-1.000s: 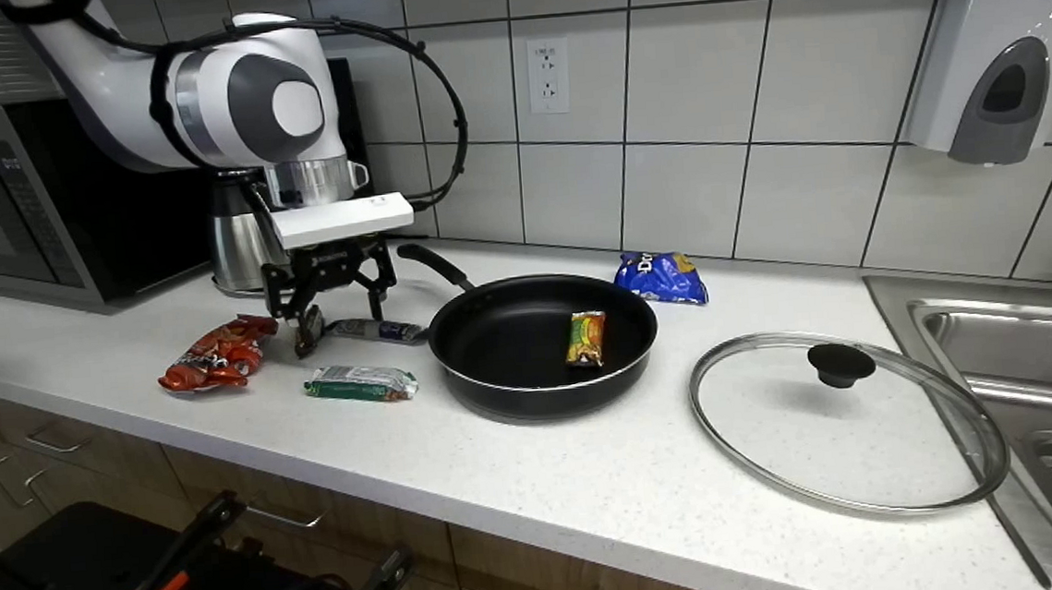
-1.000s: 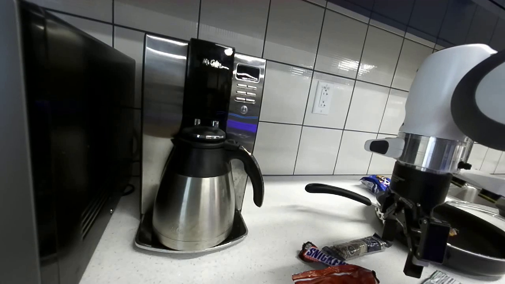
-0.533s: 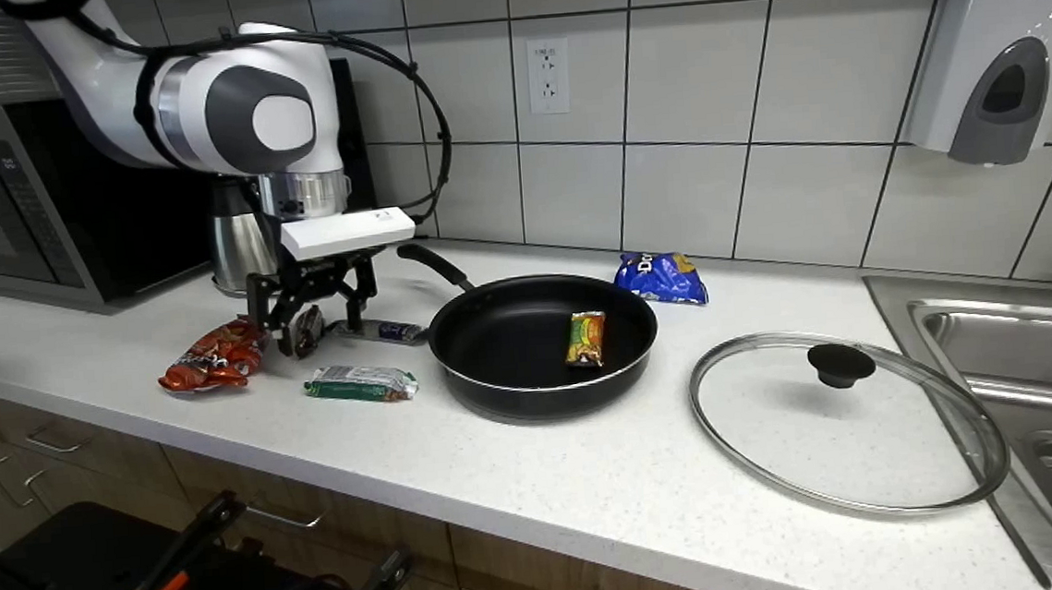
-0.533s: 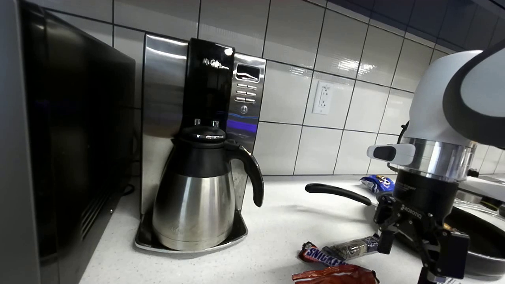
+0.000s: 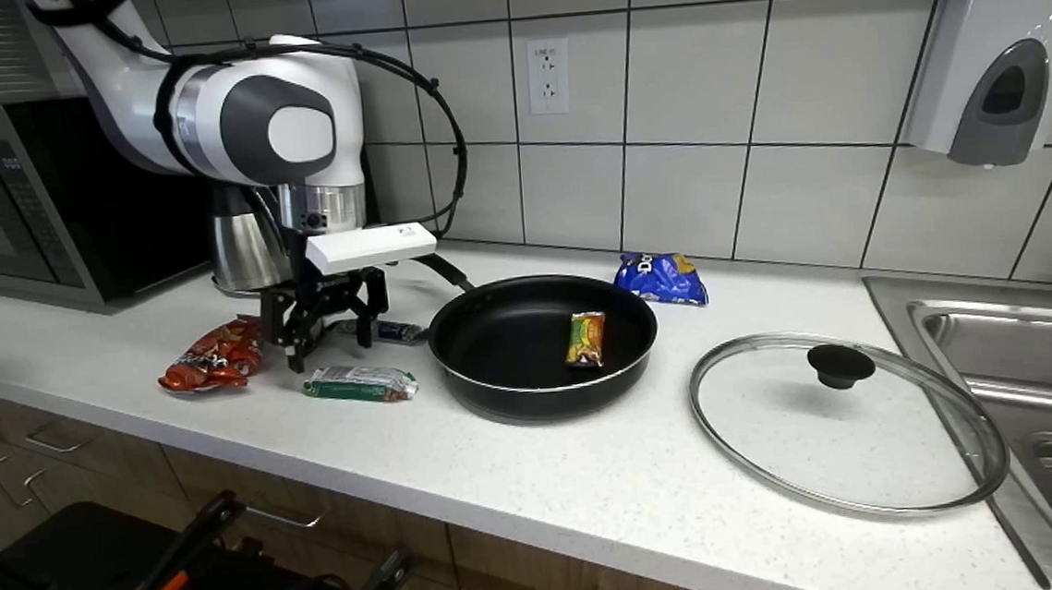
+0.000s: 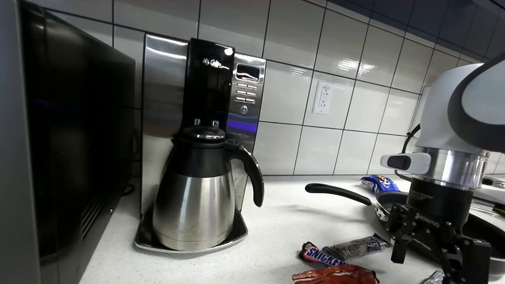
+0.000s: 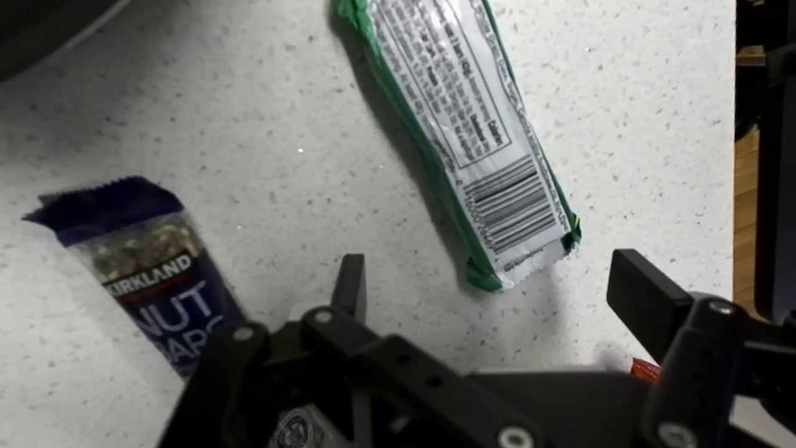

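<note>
Gripper (image 7: 488,274): jaws wide apart. Wrist view: green-wrapped bar (image 7: 457,130) lies near it at 12 o'clock, nut bar (image 7: 165,277) at 9. In an exterior view, from the gripper: red bag (image 5: 215,354) at 9 o'clock, frying pan (image 5: 520,342) at 3, yellow-red packet (image 5: 586,339) inside.

We see a white, speckled countertop (image 5: 594,475). At one end we find a microwave (image 5: 66,207) and a coffee maker (image 6: 209,90) standing side by side. Near them lie a red bag (image 5: 215,356), a candy bar (image 6: 321,254), a nut bar (image 7: 155,274) and a green-wrapped bar (image 7: 463,149). Farther along we see a black frying pan (image 5: 510,333) resting flat, with a blue bag (image 5: 661,278) near its far side. Past the pan lies a glass lid (image 5: 841,365), partly over the sink rim (image 5: 897,301).
</note>
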Motion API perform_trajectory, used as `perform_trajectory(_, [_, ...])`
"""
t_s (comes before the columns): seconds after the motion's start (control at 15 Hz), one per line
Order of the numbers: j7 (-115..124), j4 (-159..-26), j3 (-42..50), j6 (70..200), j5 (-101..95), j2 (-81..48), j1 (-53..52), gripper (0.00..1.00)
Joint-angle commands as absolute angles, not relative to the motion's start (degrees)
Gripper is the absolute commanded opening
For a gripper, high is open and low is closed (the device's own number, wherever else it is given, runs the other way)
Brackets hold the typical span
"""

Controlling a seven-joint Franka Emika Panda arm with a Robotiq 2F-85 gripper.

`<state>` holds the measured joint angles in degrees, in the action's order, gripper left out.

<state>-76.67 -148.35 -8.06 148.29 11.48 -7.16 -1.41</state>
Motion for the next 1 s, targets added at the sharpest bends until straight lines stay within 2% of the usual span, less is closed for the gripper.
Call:
perform_trajectory(0.0, [-76.59, -148.25, -8.18, 148.13, 11.41, -7.20, -1.43, 1.00])
perform_trajectory(0.4, [-76.58, -148.25, -8.20, 148.14, 11.41, -7.25, -1.47, 1.00])
perform_trajectory(0.93, [-72.24, -152.70, -7.34, 150.17, -4.95, -2.97, -3.04, 1.00])
